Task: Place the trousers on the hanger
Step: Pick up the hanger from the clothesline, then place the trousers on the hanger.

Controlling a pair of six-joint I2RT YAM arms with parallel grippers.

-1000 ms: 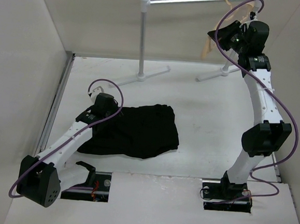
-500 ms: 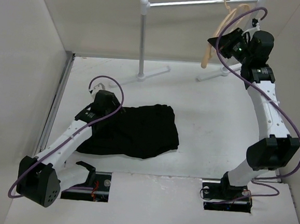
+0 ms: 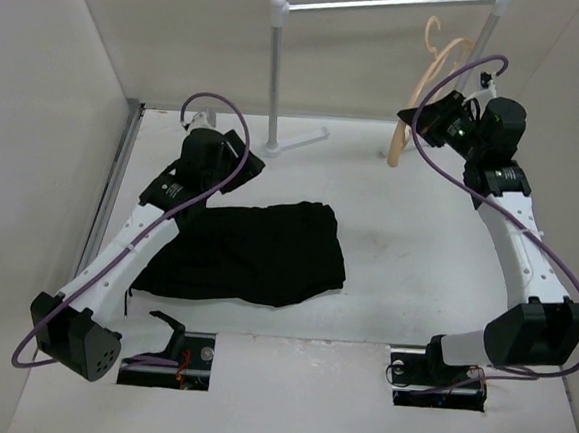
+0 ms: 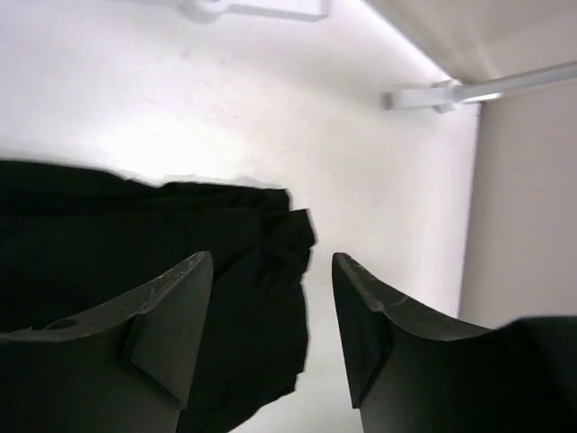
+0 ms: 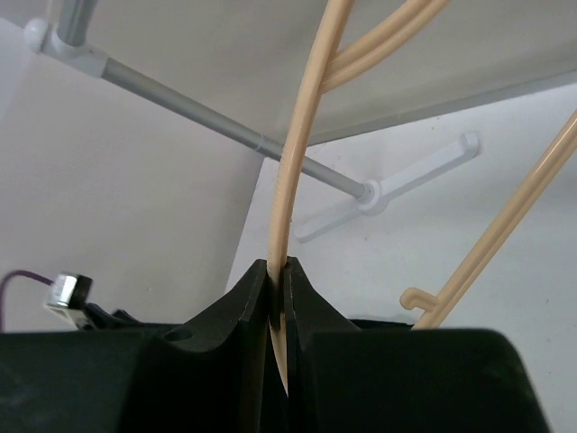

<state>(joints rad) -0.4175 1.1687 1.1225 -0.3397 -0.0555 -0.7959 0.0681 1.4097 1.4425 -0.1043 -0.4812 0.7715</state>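
The black trousers (image 3: 256, 254) lie crumpled on the white table, left of centre. My left gripper (image 3: 228, 167) hangs open and empty above their far left edge; in the left wrist view the trousers (image 4: 135, 253) lie under and left of the open gripper (image 4: 270, 266). My right gripper (image 3: 424, 122) is shut on the tan hanger (image 3: 396, 150) and holds it in the air below the rail, with the hook free of the rail. In the right wrist view a thin arm of the hanger (image 5: 293, 171) is pinched in the gripper (image 5: 278, 275).
The white-and-grey rail stand (image 3: 273, 65) stands at the back, its feet on the table and its bar (image 3: 387, 1) running to the right. Its bar (image 5: 198, 108) shows in the right wrist view. Walls close in on the left, back and right.
My right gripper has lowered the hanger off the rail and drawn it nearer. My left gripper has risen from the trousers and moved toward the back, empty.
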